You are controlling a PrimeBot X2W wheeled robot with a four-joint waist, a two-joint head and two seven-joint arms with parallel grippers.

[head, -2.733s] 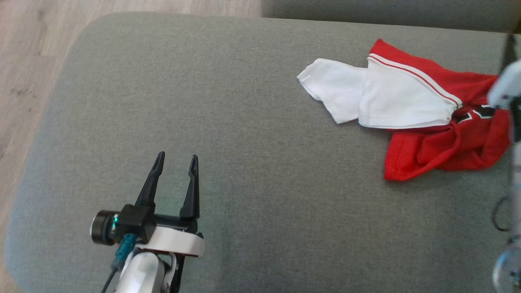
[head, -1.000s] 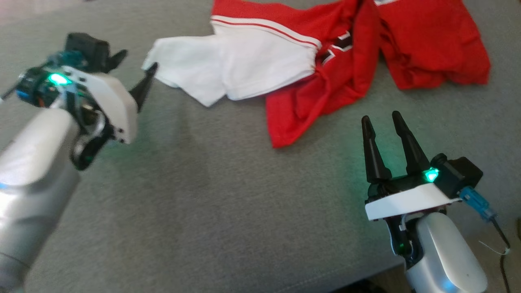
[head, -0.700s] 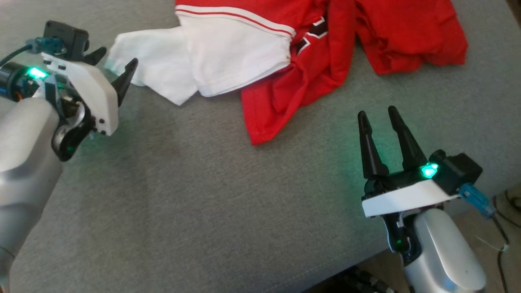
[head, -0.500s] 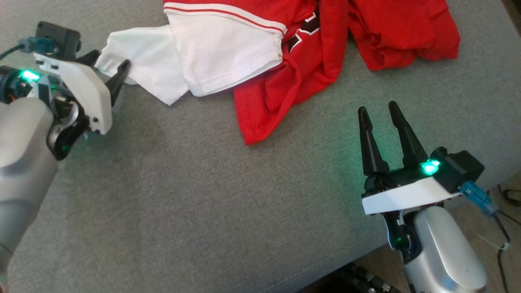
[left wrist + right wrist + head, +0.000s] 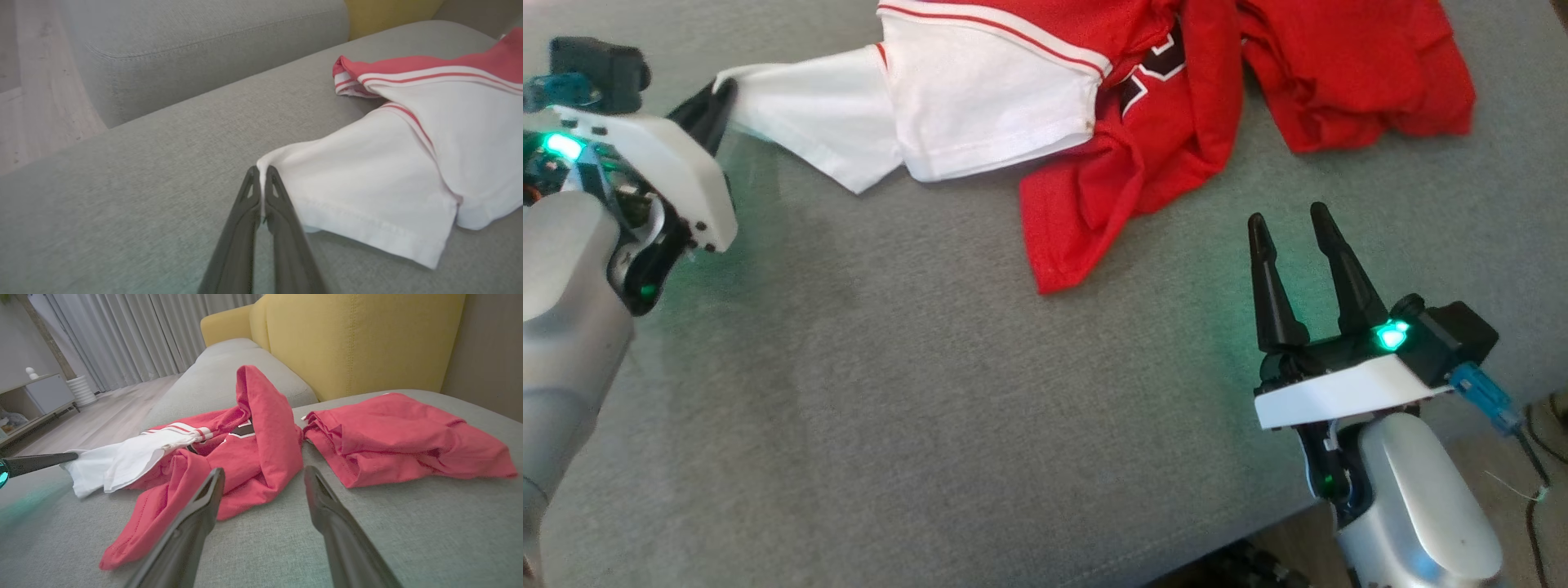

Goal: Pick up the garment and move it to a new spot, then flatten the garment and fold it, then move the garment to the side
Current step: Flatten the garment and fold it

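The red-and-white jersey [image 5: 1160,122] lies crumpled at twelve o'clock on the grey sofa cushion [image 5: 931,392]. At ten, the left gripper [image 5: 717,96] pinches its white sleeve [image 5: 809,147] tip. At four, the right gripper [image 5: 1294,245] gapes empty. This looks like the spreading step, and the next move should be a low drag along the cushion before letting go.

The left pincer [image 5: 712,104] reaches up and to the right from the left edge of the head view. Its two dark fingers are pressed together on a corner of the jersey [image 5: 367,196], and a green light glows on its white wrist. The right pincer [image 5: 1284,216] stands at the lower right, fingers spread apart, pointing up from a silver forearm [image 5: 1417,506].
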